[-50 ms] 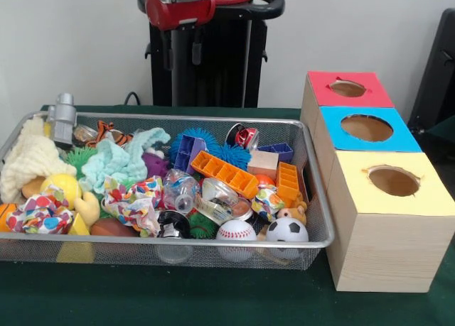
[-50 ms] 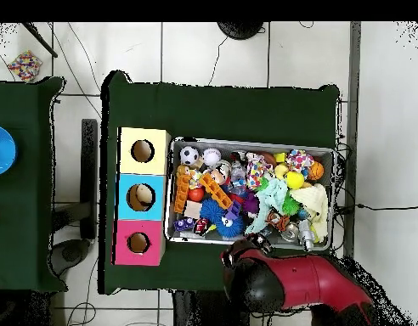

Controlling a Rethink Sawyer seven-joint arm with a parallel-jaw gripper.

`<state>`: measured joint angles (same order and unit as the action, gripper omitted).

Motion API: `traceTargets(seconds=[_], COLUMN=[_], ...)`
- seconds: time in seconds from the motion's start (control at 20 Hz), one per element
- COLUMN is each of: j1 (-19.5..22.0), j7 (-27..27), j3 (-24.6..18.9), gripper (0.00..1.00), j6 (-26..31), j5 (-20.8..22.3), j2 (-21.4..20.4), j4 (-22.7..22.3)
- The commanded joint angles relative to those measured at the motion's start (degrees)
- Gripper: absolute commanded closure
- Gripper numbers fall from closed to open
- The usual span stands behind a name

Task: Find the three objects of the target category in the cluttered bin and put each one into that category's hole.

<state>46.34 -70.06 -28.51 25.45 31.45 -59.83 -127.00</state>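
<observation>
The wire mesh bin [image 1: 316,198] is packed rim to rim, just beside the three-hole wooden box [image 1: 384,234]. The arm [image 2: 289,280] sits off its edge; gripper open and empty.

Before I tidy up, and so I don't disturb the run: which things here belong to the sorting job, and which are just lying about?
Job: wire bin; the toys in it, such as the baseball; wooden box with three holes.
Lying about: blue dish on the side table; patterned bundle.

Toy-filled bin [image 1: 313,219] left of three-hole box row [image 1: 387,219]; baseball [image 1: 235,231] beside soccer ball [image 1: 286,230].
</observation>
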Motion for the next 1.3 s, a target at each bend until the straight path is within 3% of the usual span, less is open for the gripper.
traceTargets(seconds=[0.05, 0.25, 0.5, 0.95, 1.15, 1.3], j1=[1.3, 1.6, 1.8, -1.4, -0.2, -0.5], j7=[1.9, 1.2, -4.3, -13.7, -10.1, -5.3], j3=[-4.9, -4.8, -1.5, 6.2, 4.9, 4.2], gripper=[0.00, 0.00, 0.00, 0.00, 0.00, 0.00], j6=[3.9, 4.3, 0.8, -5.0, -4.1, -2.5], j5=[-2.0, -2.1, -2.5, -2.3, -3.4, 1.1], j2=[0.4, -0.1, -0.2, -2.1, 0.5, 2.6], j4=[-1.8, -1.4, -3.3, -6.2, -6.1, -4.0])
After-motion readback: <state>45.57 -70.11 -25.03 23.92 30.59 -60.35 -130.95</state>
